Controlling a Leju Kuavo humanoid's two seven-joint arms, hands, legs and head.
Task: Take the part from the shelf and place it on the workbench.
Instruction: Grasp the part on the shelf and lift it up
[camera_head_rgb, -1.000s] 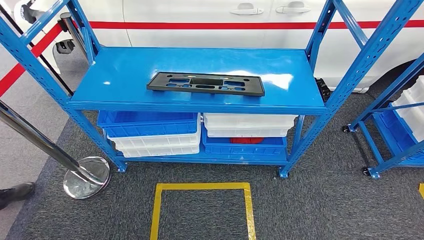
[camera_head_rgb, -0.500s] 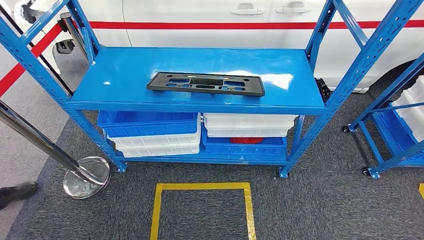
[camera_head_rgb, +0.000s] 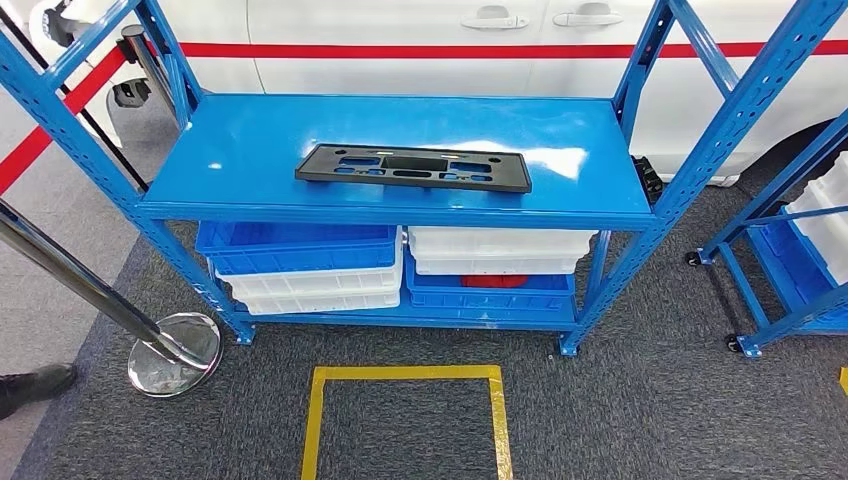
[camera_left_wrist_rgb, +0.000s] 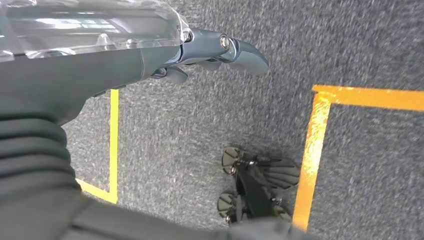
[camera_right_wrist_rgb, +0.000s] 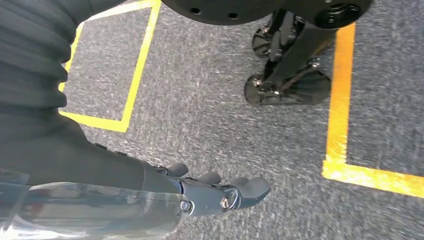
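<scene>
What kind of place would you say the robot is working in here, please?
Probably a car plant or workshop demo area: blue steel shelving holding a black part, stacked parts bins below, a white car behind, and yellow floor markings on grey carpet.

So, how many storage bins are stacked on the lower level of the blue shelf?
6 visible. Left stack: a blue bin over two white bins. Right stack: two white bins over a blue bin. More may be hidden behind.
</scene>
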